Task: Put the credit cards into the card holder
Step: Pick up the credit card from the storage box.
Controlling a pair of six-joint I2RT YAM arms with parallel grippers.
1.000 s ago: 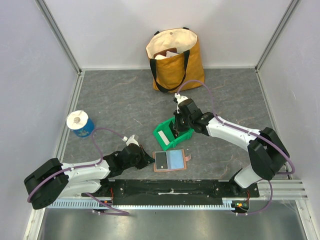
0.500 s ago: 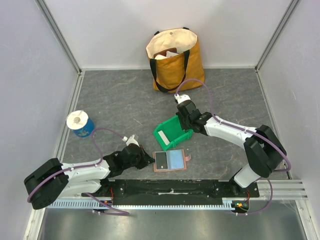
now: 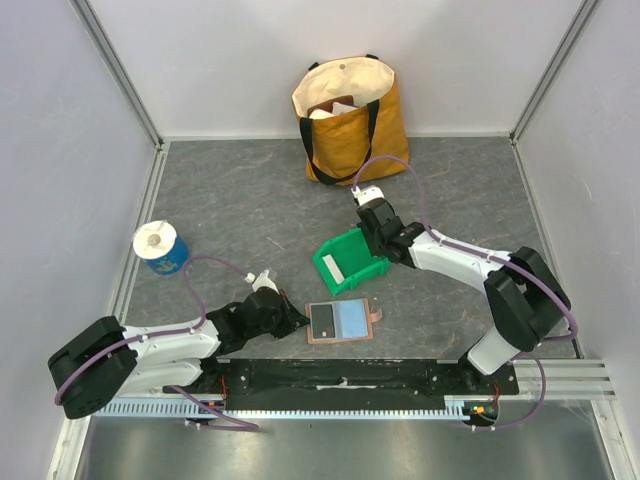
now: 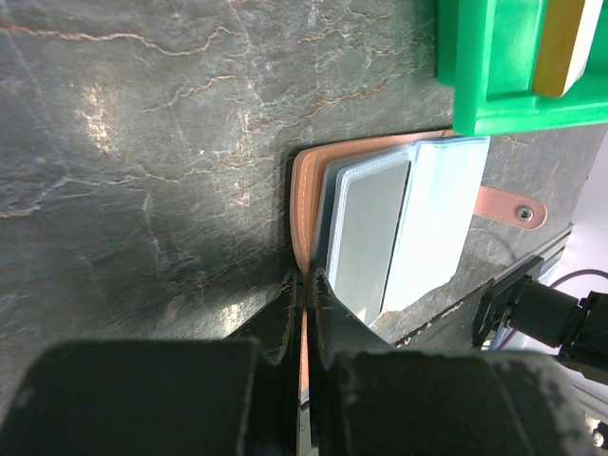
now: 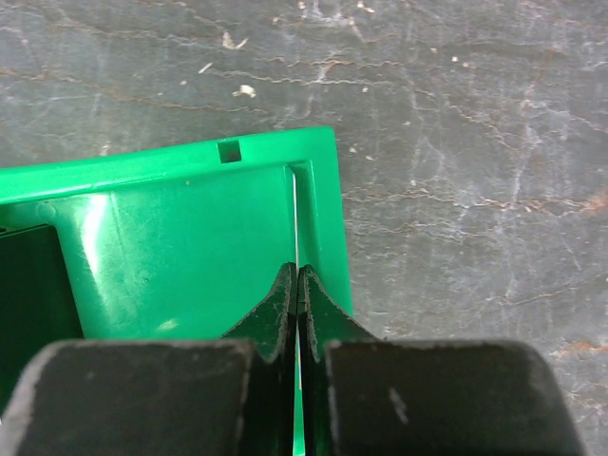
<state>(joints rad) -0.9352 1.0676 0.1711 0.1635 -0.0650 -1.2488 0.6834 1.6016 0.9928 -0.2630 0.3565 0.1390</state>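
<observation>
The card holder (image 3: 341,322) lies open near the table's front edge, terracotta outside and light blue inside. A dark grey credit card (image 4: 369,228) sits in its left sleeve. My left gripper (image 3: 297,322) is shut on the holder's left edge (image 4: 302,204). The right gripper (image 3: 370,234) hangs over the far right corner of the green bin (image 3: 350,262). It is shut on a thin white credit card (image 5: 294,218) standing on edge along the bin's inner wall. A thick white-sided box (image 3: 333,268) lies in the bin.
A tan tote bag (image 3: 350,118) stands at the back wall. A blue-wrapped roll (image 3: 160,246) sits at the left. The holder's snap tab (image 4: 513,207) points right. White walls and rails close in the table.
The right gripper has moved a little back and to the right, and the green bin has shifted and turned with it. The left arm and the card holder have not moved.
</observation>
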